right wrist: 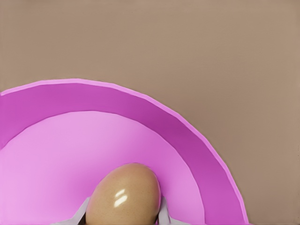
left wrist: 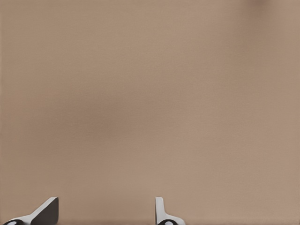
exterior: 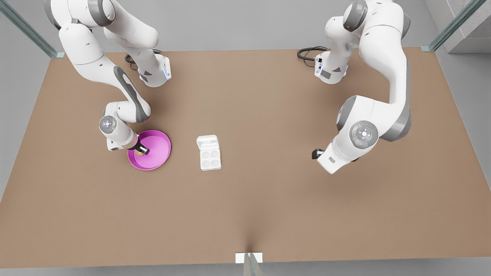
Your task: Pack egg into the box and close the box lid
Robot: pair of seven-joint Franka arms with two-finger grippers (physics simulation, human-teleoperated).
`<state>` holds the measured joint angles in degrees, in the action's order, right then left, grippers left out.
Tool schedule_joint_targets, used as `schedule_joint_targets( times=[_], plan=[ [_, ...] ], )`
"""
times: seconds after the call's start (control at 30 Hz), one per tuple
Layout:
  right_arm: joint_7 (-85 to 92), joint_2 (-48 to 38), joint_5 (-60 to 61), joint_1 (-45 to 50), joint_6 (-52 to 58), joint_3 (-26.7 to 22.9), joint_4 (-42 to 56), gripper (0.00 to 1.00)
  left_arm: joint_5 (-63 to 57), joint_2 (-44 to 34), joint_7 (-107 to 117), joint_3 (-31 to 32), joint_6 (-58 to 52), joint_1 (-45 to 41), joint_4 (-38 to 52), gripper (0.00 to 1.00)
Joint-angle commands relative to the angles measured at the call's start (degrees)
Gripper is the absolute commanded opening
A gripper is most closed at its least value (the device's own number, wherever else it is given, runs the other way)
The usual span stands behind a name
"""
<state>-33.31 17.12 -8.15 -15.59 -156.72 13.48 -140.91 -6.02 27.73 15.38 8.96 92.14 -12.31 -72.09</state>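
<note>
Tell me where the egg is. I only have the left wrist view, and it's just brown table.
Observer: The egg lies in the pink plate, at the front view's left.
Operator: Is the other arm on it?
Observer: Yes. The right gripper is down in the plate, fingers close against both sides of the egg.
Operator: And the box?
Observer: The box sits just to the front view's right of the plate, with the box lid open.
Operator: Where am I?
Observer: Your left gripper waits over bare table, further toward the front view's right than the box.
</note>
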Motion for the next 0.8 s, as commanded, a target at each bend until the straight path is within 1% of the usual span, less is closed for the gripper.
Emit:
schedule_joint_targets(
  times=[0.0, 0.1, 0.13, 0.2, 0.27, 0.33, 0.37, 0.43, 0.5, 0.57, 0.63, 0.77],
  plan=[
    [-3.16, -1.30, -0.20, -0.06, 3.09, 0.06, 0.02, 0.51, -0.05, -0.05, 0.17, 0.01, -0.03, 0.00, 0.02, 1.00],
    [-3.07, -2.97, -0.20, 0.56, 6.33, 0.32, 0.37, 0.50, -0.05, 0.13, 0.17, 0.01, -0.03, 0.00, 0.02, 1.00],
    [-3.25, -3.67, -0.02, 0.56, 9.50, 1.90, 1.34, 0.50, -0.05, 0.13, 0.17, 0.01, -0.03, 0.00, 0.02, 1.00],
    [-3.51, -3.76, 0.50, 0.64, 18.29, 5.33, 6.79, 0.50, -0.05, 0.04, 0.17, 0.10, -0.03, 0.00, 0.02, 1.00],
    [-3.42, -3.32, 0.86, 3.54, 25.06, 5.77, 12.06, 0.50, -0.05, -0.13, 0.26, 0.01, -0.11, -0.09, 0.11, 1.00],
    [-2.72, -1.04, 1.03, 8.73, 31.47, 5.77, 19.44, 0.50, -0.05, 0.04, 0.26, 0.01, -0.03, 0.00, 0.11, 1.00],
    [-2.72, 2.12, 1.12, 11.36, 34.11, 5.68, 24.36, 0.50, -0.05, 0.04, 0.26, 0.01, -0.03, 0.00, 0.02, 1.00],
    [-3.95, 7.49, 1.30, 17.08, 36.57, 4.45, 32.36, 0.51, -0.05, 0.13, 0.18, 0.01, -0.03, 0.00, 0.02, 1.00],
    [-5.80, 11.70, 2.09, 26.31, 38.86, -1.44, 39.39, 0.51, -0.05, 0.13, 0.26, 0.01, -0.03, 0.00, 0.02, 1.00],
    [-6.50, 15.13, 2.17, 28.86, 40.18, -2.05, 44.50, 0.51, -0.31, 0.13, 0.26, 0.01, -0.03, 0.00, 0.02, 1.00],
    [-7.55, 15.49, 3.84, 32.72, 40.09, -3.28, 44.76, 0.52, -0.31, 0.04, 0.26, 0.01, -0.03, 0.00, 0.11, 1.00],
    [-10.37, 14.78, 6.22, 37.47, 40.88, -3.37, 44.06, 0.52, -0.40, 0.13, 0.17, 0.01, -0.03, 0.09, 0.02, 1.00]
  ],
)
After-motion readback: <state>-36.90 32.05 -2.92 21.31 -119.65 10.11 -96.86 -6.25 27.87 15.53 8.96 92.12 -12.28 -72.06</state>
